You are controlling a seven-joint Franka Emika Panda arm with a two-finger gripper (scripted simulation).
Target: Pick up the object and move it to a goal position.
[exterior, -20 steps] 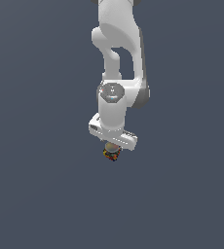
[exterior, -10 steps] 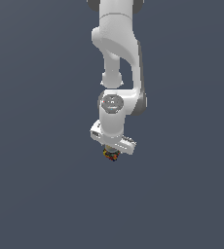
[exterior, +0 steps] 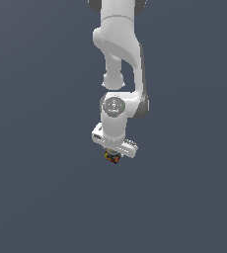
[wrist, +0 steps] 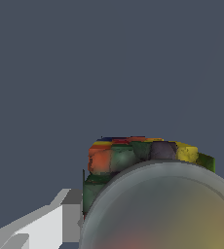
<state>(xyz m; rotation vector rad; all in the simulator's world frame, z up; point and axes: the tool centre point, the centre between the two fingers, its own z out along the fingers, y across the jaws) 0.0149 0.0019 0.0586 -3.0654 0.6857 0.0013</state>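
Exterior view: one white arm (exterior: pixel 116 59), descending from the top edge of the frame against a plain slate-grey ground; upper links bulky, bending at an elbow, then a round wrist joint with a grey disc face directly above the hand. Hand block tilted, its end toward the exterior view's right sitting lower. Gripper (exterior: pixel 113 157) pointing straight down below the hand block, its fingers almost wholly hidden by the block. The object (exterior: pixel 113 158) directly beneath the hand block, between the fingers, showing as a small speck of red, yellow and dark colour; gripper spread wide around it. Whether the object touches any surface cannot be told. Wrist view: the object (wrist: pixel 148 160) fills the near field, its large grey-tan rounded top nearest the camera, with a band of orange, green, yellow, blue and dark patches beyond it. One white gripper finger (wrist: pixel 60 219) just beside the object, meeting its speckled side.
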